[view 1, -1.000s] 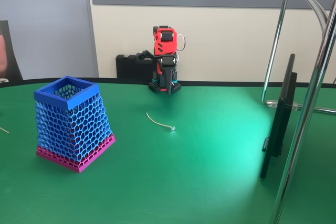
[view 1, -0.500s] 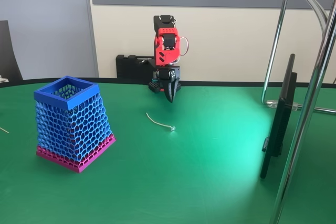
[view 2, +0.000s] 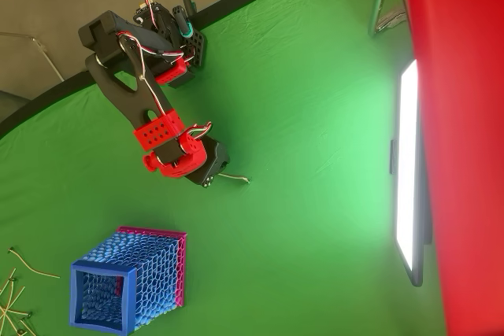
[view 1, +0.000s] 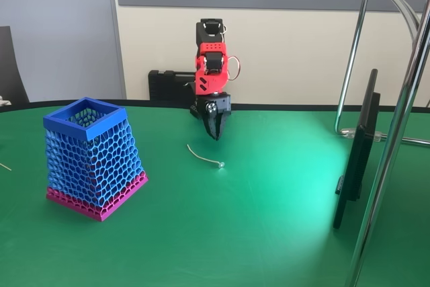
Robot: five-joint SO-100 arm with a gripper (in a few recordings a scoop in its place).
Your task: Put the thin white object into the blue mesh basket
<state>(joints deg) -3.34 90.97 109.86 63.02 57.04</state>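
The thin white object (view 1: 203, 157) lies curved on the green table, its small knob at the right end. In the overhead view the thin white object (view 2: 235, 178) sticks out to the right from under the gripper head. My gripper (view 1: 216, 134) hangs point-down just behind and above the strand, fingers together with nothing between them. From above, the gripper (view 2: 208, 175) sits over the strand's left end. The blue mesh basket (view 1: 85, 117) stands upright at the left on its magenta base; overhead, the blue mesh basket (view 2: 96, 298) is at the bottom left, well apart from the gripper.
A lit screen (view 1: 356, 152) on a chrome stand (view 1: 396, 132) stands at the right. A black box (view 1: 164, 87) sits behind the arm's base. Several pale thin sticks (view 2: 16, 289) lie left of the basket in the overhead view. Open green table lies between strand and basket.
The arm has unfolded from its base, and the gripper has swung forward and down toward the strand. Strand and basket have stayed put.
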